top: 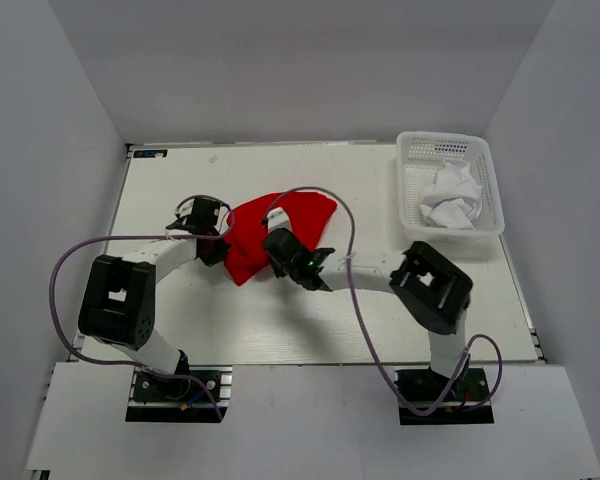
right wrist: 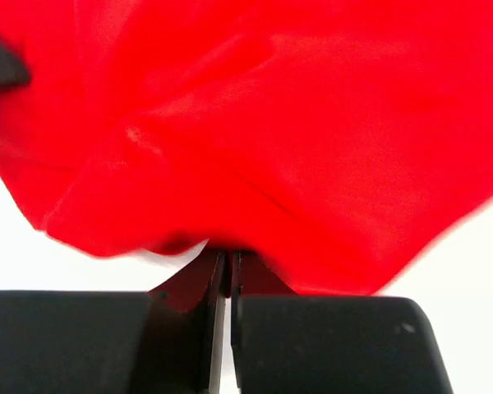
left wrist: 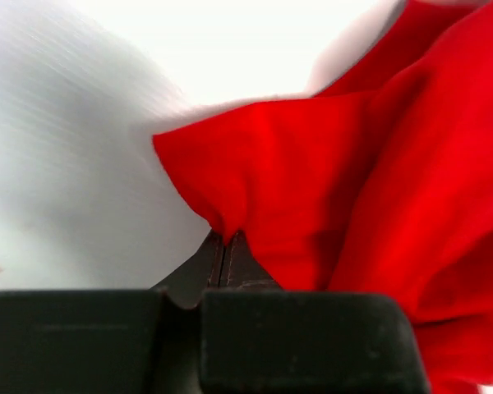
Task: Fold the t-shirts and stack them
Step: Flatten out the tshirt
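A bright red t-shirt (top: pixel 265 232) lies bunched near the middle of the white table (top: pixel 310 320). My left gripper (top: pixel 212 238) is at its left edge, shut on a fold of the red t-shirt (left wrist: pixel 312 189); the left gripper (left wrist: pixel 223 246) pinches the cloth at its tips. My right gripper (top: pixel 277 250) is at the shirt's near right edge, shut on the hem of the red t-shirt (right wrist: pixel 296 148), which enters between the right gripper (right wrist: pixel 231 261) tips. A white t-shirt (top: pixel 452 195) sits crumpled in the basket at the back right.
The white plastic lattice basket (top: pixel 485 160) stands at the table's back right corner. Purple cables (top: pixel 355 290) loop from both arms over the table. Grey walls close in the left, back and right sides.
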Tool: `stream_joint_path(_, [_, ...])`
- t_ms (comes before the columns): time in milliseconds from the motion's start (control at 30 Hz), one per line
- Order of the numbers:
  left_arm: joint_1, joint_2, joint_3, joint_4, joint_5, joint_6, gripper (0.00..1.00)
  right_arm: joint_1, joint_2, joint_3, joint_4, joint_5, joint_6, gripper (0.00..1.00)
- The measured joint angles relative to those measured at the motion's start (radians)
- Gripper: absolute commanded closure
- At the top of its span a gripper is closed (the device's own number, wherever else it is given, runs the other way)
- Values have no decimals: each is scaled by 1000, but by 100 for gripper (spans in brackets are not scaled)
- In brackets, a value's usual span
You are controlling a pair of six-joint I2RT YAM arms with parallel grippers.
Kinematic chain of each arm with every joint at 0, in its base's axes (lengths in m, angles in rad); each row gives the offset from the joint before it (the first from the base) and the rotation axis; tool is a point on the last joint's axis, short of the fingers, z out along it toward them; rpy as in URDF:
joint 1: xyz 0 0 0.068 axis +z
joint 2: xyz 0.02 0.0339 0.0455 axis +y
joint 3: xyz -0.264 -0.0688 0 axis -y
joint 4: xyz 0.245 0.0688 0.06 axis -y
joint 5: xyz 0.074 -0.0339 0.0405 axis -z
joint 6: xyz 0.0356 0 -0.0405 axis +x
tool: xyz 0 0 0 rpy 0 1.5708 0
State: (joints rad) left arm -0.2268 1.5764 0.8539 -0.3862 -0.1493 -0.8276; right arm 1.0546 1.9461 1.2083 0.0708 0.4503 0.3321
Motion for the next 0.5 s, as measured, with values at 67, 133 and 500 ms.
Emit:
stream_joint_path(67, [0, -14, 50, -65, -43, -19, 100, -27, -103, -26, -14, 19, 2, 100])
stream_joint_path(133, [0, -51, 98, -111, -88, -34, 100, -77, -220, -34, -13, 43, 2, 100])
stream_joint_path(500, [8, -396, 414, -302, -430, -57, 100, -388, -564, 64, 3, 297, -95, 100])
